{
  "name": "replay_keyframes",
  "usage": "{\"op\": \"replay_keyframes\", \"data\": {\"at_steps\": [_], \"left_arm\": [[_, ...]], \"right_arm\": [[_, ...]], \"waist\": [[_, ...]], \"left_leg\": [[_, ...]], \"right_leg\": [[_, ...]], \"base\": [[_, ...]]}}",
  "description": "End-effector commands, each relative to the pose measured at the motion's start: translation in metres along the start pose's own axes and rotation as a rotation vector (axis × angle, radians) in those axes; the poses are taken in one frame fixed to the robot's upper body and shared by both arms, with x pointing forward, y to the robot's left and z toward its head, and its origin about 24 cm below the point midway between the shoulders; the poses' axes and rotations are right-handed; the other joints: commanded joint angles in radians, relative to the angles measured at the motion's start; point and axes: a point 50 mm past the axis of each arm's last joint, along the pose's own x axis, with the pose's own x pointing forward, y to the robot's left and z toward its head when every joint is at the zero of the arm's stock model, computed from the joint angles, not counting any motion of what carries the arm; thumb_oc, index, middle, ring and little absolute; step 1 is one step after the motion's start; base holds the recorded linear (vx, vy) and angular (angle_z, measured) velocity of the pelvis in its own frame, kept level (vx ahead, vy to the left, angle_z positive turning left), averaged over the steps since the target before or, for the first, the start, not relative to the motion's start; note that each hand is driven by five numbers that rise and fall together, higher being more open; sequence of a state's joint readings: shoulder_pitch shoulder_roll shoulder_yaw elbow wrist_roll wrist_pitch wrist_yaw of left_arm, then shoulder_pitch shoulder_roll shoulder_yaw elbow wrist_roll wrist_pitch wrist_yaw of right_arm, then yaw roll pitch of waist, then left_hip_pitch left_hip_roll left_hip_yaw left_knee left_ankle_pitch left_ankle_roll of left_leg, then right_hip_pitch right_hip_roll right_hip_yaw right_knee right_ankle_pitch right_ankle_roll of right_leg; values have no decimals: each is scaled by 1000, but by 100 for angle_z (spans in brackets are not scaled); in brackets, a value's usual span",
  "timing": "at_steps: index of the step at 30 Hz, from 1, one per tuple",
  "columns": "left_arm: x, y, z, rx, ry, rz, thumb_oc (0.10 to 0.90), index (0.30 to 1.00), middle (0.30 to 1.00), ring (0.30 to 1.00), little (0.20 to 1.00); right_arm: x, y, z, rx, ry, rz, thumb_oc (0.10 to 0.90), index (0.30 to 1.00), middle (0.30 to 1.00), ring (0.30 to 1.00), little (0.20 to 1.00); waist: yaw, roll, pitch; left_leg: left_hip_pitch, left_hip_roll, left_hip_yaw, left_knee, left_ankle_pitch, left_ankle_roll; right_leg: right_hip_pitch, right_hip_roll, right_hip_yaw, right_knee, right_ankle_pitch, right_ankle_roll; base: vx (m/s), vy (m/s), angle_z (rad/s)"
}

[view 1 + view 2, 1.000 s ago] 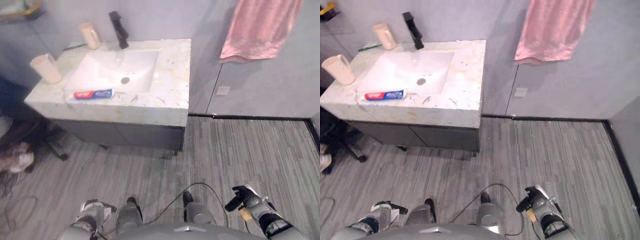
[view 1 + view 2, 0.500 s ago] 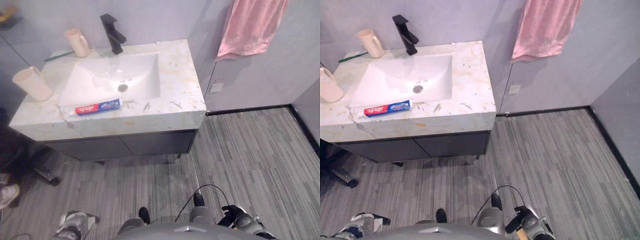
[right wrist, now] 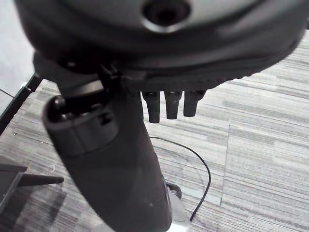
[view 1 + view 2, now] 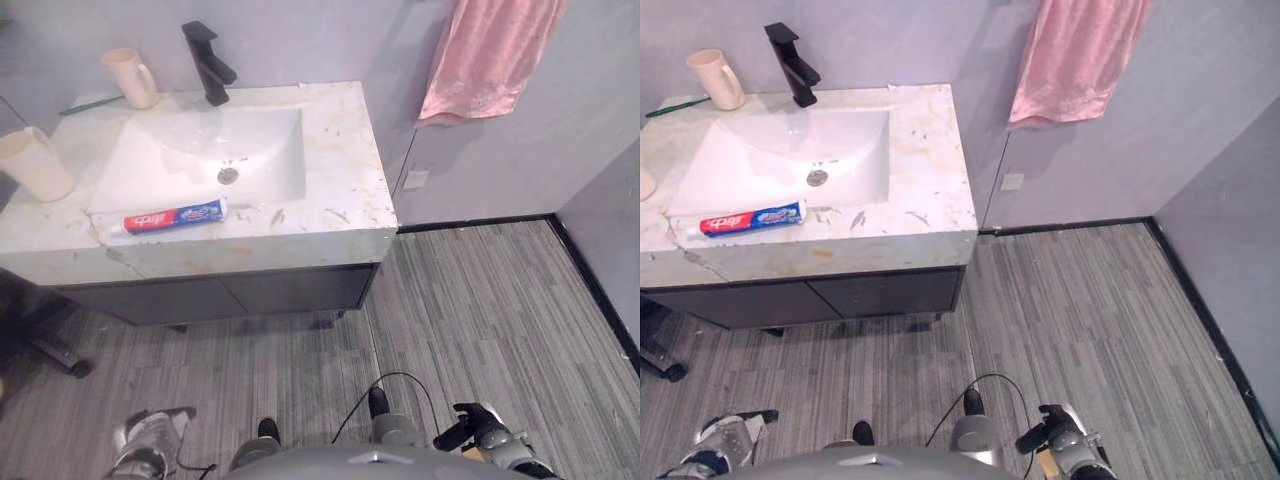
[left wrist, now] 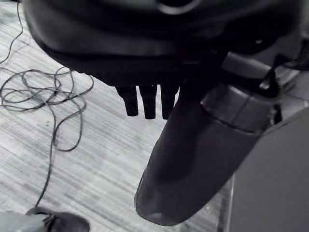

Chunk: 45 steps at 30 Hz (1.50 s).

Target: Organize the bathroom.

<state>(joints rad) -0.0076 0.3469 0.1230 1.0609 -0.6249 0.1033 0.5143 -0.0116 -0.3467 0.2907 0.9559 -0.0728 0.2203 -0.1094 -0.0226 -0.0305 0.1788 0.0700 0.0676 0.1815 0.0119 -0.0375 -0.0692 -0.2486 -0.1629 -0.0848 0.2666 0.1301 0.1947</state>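
You're standing well back from the vanity, so the main risk is reaching too early: either arm would fall short of the surface (image 4: pixel 330 150) and you'd tip forward or clip the dark cabinet (image 4: pixel 250 292) front. Close in first. The second risk is the sink basin (image 4: pixel 200 160): the toothpaste tube (image 4: pixel 170 214) lies on the near rim, just beside the basin edge, and a sloppy push would slide it in.

Largest to smallest. The grey wall runs behind and along the right, over grey plank floor (image 4: pixel 480 300). The marble surface holds the white basin with a drain (image 4: pixel 228 175) at its middle. A pink towel (image 4: pixel 490 55) hangs on the wall to the right, well apart from the vanity. A black faucet (image 4: pixel 205 65) stands at the far edge. A cream mug (image 4: pixel 132 77) sits far left beside the faucet, and a second cream cup (image 4: pixel 30 165) is at the left edge. A green toothbrush (image 4: pixel 90 101) lies just left of the mug. There is a wall socket (image 4: pixel 416 180) under the towel.

Your left hand (image 5: pixel 147 101) hangs low by the floor, fingers straight, holding nothing. Your right hand (image 3: pixel 166 104) does the same, relaxed and empty.
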Motion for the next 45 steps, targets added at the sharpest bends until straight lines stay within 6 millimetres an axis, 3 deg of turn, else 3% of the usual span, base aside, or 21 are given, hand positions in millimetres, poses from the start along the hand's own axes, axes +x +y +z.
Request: {"op": "replay_keyframes", "data": {"at_steps": [1,3,4,5,7,8,9,11,15,21,26,32,33,35,36,39,40,42,44,45], "left_arm": [[13,53,17,-191,-37,213,800,900,900,900,900],[13,53,14,-204,-36,197,800,900,900,900,900],[12,48,11,-200,-40,177,800,900,900,900,900],[11,42,11,-178,-55,169,800,900,900,900,900],[9,37,15,-188,-51,170,800,900,900,900,900],[9,35,16,-193,-45,183,800,900,900,900,900],[8,31,16,-196,-34,193,800,900,900,900,900],[8,29,14,-210,-14,206,800,900,900,900,900],[10,35,16,-213,-14,224,800,900,900,900,900],[13,53,30,-325,-49,283,800,900,900,900,900],[11,69,43,-532,-85,390,800,900,900,900,900],[-5,90,91,-781,-297,542,800,900,900,900,900],[-26,109,131,-931,-476,646,800,900,900,900,900],[-36,117,145,-980,-555,686,800,900,900,900,900],[-56,128,168,-1038,-673,735,800,900,900,900,900],[-87,140,198,-1060,-846,786,800,900,900,900,900],[-120,146,223,-1041,-1012,817,800,900,900,900,900],[-134,148,232,-1029,-1070,824,800,900,900,900,900],[-176,151,254,-952,-1279,828,800,900,900,900,900],[-186,152,258,-905,-1333,813,800,900,900,900,900]], "right_arm": [[-2,-14,-2,-72,-31,-24,800,900,900,900,900],[-2,-17,-3,-60,-22,-32,800,900,900,900,900],[-1,-23,-4,-74,-14,-43,800,900,900,900,900],[-2,-28,-5,-76,-5,-55,800,900,900,900,900],[-2,-31,-6,-53,4,-79,800,900,900,900,900],[-1,-33,-5,-41,9,-88,800,900,900,900,900],[0,-37,-5,-39,16,-105,800,900,900,900,900],[1,-40,-8,-51,18,-116,800,900,900,900,900],[1,-35,-18,-60,24,-99,800,900,900,900,900],[-1,-24,-22,-88,19,-67,800,900,900,900,900],[-2,-26,-27,-102,34,-72,800,900,900,900,900],[-3,-34,-28,-102,45,-88,800,900,900,900,900],[-3,-34,-32,-112,57,-81,800,900,900,900,900],[-3,-33,-35,-113,65,-76,800,900,900,900,900],[-4,-31,-40,-115,77,-64,800,900,900,900,900],[-4,-25,-46,-118,93,-48,800,900,900,900,900],[-4,-21,-48,-128,102,-35,800,900,900,900,900],[-5,-19,-49,-130,105,-30,800,900,900,900,900],[-5,-14,-49,-143,108,-15,800,900,900,900,900],[-5,-13,-50,-146,110,-12,800,900,900,900,900]], "waist": [[-25,0,21],[-29,-1,21],[-31,-11,10],[-25,-12,12],[-17,-18,15],[-17,-13,13],[-21,2,6],[-21,17,6],[-32,32,-27],[-40,39,-37],[-37,42,-47],[-26,41,-59],[-14,42,-70],[-7,42,-76],[2,42,-86],[14,41,-101],[20,39,-112],[21,39,-115],[25,37,-125],[27,37,-128]], "left_leg": [[-25,13,-42,80,-13,50],[-27,20,-46,138,-24,38],[-58,29,-56,267,-2,19],[-140,42,-88,430,86,-8],[-252,40,-132,558,149,-7],[-254,60,-115,493,142,0],[-208,76,-93,335,131,10],[-177,83,-116,246,160,1],[-71,63,-102,67,88,-2],[-29,66,-79,10,80,-3],[-13,68,-74,-18,87,-7],[-5,75,-73,-32,91,-11],[-1,82,-70,-32,90,-13],[1,85,-70,-33,89,-13],[8,89,-71,-41,92,-15],[17,95,-73,-53,96,-20],[21,99,-75,-58,98,-25],[23,100,-75,-59,98,-27],[27,104,-76,-58,94,-30],[27,105,-75,-57,93,-31]], "right_leg": [[70,-42,-69,-107,-30,-60],[95,-10,-59,-132,-45,-90],[114,0,-62,-162,-49,-122],[151,15,-68,-178,-66,-153],[180,24,-58,-190,-74,-176],[196,31,-52,-196,-84,-176],[202,31,-47,-202,-88,-164],[211,25,-36,-206,-88,-155],[234,-9,-33,-231,-74,-118],[245,-13,-39,-260,-65,-103],[263,-9,-51,-301,-53,-100],[273,-6,-56,-312,-55,-97],[282,-6,-60,-317,-57,-97],[288,-6,-63,-321,-58,-98],[300,-3,-71,-329,-60,-99],[315,0,-81,-337,-64,-102],[324,4,-87,-339,-69,-106],[326,5,-89,-341,-70,-107],[332,6,-93,-341,-75,-108],[334,6,-93,-341,-76,-108]], "base": [[120,-112,-153],[64,-80,-18],[28,-47,16],[32,-41,35],[56,18,35],[145,218,-7],[157,277,-21],[163,285,-25],[141,139,-16],[56,18,4],[12,-3,2],[6,-8,1],[32,-36,3],[49,-45,1],[67,-45,4],[82,-45,6],[74,-44,6],[52,-32,7],[60,-43,9],[48,-34,4]]}}
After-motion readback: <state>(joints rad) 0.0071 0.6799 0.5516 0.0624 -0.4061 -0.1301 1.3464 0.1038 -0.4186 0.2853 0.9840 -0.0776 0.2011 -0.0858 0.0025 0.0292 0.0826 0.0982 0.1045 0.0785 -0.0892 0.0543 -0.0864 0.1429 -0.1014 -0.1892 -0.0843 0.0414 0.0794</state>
